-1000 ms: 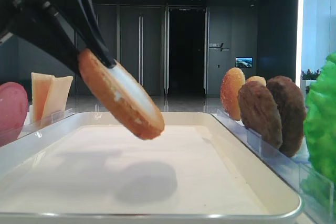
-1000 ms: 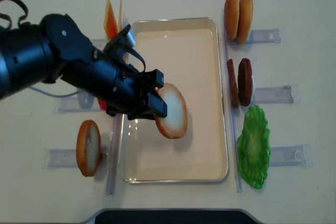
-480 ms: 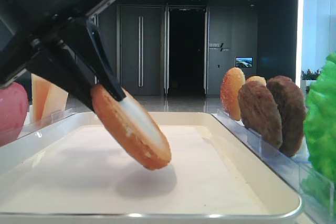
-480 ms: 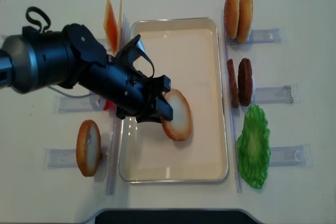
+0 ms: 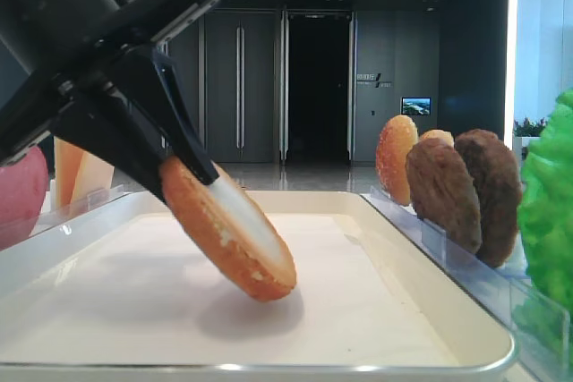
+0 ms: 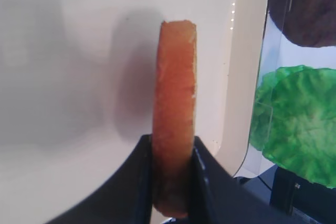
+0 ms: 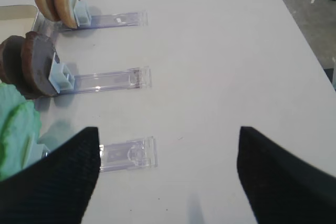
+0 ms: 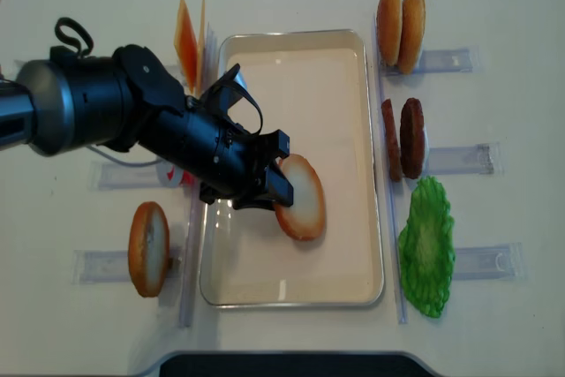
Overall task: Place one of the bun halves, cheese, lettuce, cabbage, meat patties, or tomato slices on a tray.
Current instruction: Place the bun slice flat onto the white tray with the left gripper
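Note:
My left gripper (image 8: 275,184) is shut on a bun half (image 8: 302,197), gripping its golden rim from both sides (image 6: 173,150). The bun half (image 5: 235,234) hangs tilted over the middle of the cream tray (image 8: 291,302), pale cut face up. Its lower edge sits at or just above the tray floor (image 5: 376,319), right on its own shadow. In the left wrist view the bun half (image 6: 176,93) stands edge-on between the dark fingers. My right gripper (image 7: 168,177) is open above bare table, with nothing between its fingers.
Right of the tray stand two domed buns (image 8: 400,15), two meat patties (image 8: 404,137) and green lettuce (image 8: 426,245) in clear holders. On the left are cheese slices (image 8: 188,37), a pinkish tomato slice (image 5: 18,194) and another bun half (image 8: 148,247).
The left gripper has come down and slightly rightward with the bun half, which now hangs lower over the tray, close to its shadow. The right gripper's earlier state is not shown.

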`<state>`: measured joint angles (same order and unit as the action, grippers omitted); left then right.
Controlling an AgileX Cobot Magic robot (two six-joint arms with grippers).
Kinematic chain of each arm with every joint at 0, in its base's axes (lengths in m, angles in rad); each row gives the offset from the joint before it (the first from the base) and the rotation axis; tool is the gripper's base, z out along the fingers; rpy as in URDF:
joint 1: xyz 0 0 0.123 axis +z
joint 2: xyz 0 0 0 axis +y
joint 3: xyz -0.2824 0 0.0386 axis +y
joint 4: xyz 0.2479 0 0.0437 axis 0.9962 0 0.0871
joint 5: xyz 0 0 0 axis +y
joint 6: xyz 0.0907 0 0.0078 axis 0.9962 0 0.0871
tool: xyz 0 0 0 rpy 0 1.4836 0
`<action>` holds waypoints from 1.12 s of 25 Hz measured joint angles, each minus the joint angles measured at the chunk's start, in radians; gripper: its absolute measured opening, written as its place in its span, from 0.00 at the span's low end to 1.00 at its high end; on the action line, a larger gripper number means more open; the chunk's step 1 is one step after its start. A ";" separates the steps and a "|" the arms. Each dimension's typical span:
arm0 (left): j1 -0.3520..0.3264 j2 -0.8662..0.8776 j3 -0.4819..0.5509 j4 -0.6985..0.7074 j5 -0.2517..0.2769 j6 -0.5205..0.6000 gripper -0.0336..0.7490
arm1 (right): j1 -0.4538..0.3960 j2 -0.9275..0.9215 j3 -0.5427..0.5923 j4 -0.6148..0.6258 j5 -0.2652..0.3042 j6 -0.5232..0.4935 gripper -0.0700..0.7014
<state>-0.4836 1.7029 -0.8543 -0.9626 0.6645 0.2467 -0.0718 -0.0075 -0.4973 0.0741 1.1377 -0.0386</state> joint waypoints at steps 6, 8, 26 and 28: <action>0.000 0.023 0.000 0.000 0.000 0.001 0.20 | 0.000 0.000 0.000 0.000 0.000 0.000 0.79; 0.000 0.029 0.000 -0.002 0.000 0.002 0.20 | 0.000 0.000 0.000 0.000 0.000 0.000 0.79; 0.002 0.035 0.000 0.019 0.000 -0.029 0.63 | 0.000 0.000 0.000 0.000 0.000 0.000 0.79; 0.002 0.035 0.000 0.039 0.000 -0.052 0.70 | 0.000 0.000 0.000 0.000 0.000 0.000 0.79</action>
<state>-0.4815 1.7377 -0.8543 -0.9240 0.6645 0.1943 -0.0718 -0.0075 -0.4973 0.0741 1.1377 -0.0386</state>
